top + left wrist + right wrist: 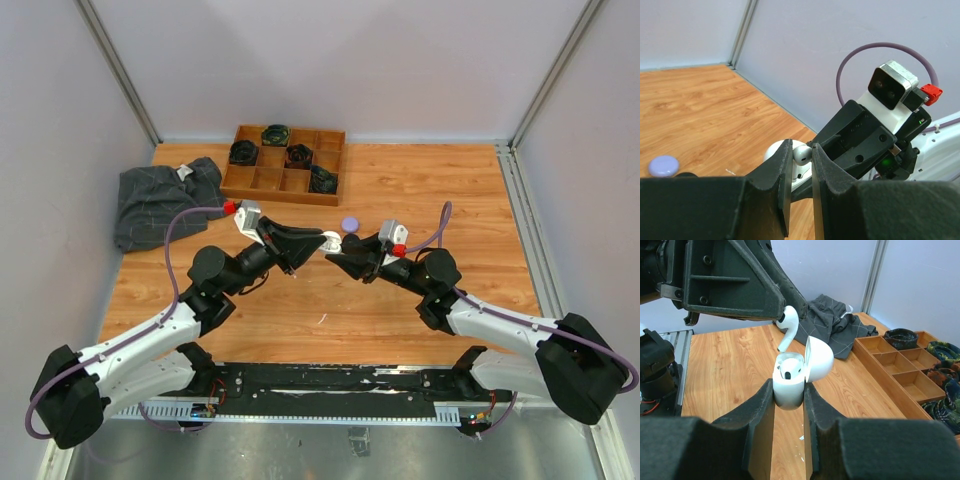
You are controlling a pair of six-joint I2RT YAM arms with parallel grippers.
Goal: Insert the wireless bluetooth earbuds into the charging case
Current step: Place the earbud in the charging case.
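My right gripper (789, 397) is shut on a white charging case (789, 385) with its lid open; one white earbud (788, 369) sits inside it. My left gripper (801, 150) is shut on a second white earbud (802, 153), which shows in the right wrist view (786, 326) hanging stem down just above and left of the case's opening, apart from it. In the top view the two grippers meet over the table's middle, left (322, 239) and right (338, 255), with the white case (332, 241) between them.
A lilac round case (349, 224) lies on the wood just beyond the grippers. A wooden compartment tray (258, 182) with dark coiled items stands at the back. A grey cloth (160, 200) lies at the back left.
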